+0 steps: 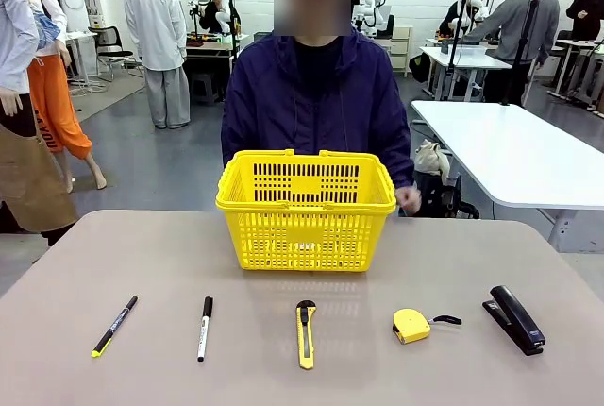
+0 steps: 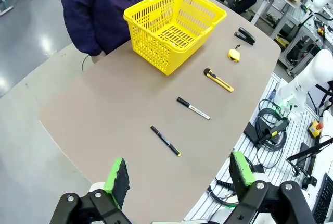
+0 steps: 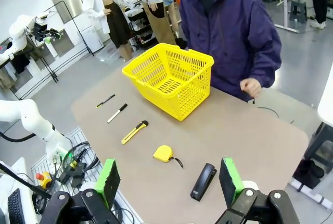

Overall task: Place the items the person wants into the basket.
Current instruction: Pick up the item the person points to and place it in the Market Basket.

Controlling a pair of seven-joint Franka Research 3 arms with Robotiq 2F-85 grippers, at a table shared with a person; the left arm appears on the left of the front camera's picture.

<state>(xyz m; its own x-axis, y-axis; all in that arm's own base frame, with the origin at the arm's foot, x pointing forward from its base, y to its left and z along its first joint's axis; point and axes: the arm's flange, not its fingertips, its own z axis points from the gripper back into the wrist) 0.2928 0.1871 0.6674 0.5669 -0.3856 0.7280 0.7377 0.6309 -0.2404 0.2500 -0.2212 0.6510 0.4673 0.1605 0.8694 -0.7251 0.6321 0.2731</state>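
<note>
Knife [image 1: 305,333] and marker [image 1: 205,328] lie on worktop [image 1: 142,264], long axes near-to-far, black ends toward basket [image 1: 306,208]; left pincer [image 2: 179,174] and right pincer [image 3: 169,179] both spread, empty.

Before the basket [image 1: 307,236] lie pen [image 1: 114,327], marker [image 1: 205,328], knife [image 1: 305,334], tape measure [image 1: 411,325], stapler [image 1: 514,319], abreast.

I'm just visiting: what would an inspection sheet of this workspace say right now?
Surface: tan table, items in one row.
Job's things: yellow basket at far side; marker, utility knife, tape measure lying before it.
Clutter: black pen, stapler at the row's ends.
Grippers: left gripper and right gripper open, holding nothing, raised off the table.
Cables: coiled cables beside the table, robot's side.
Surroundings: person behind basket; white table beyond.
</note>
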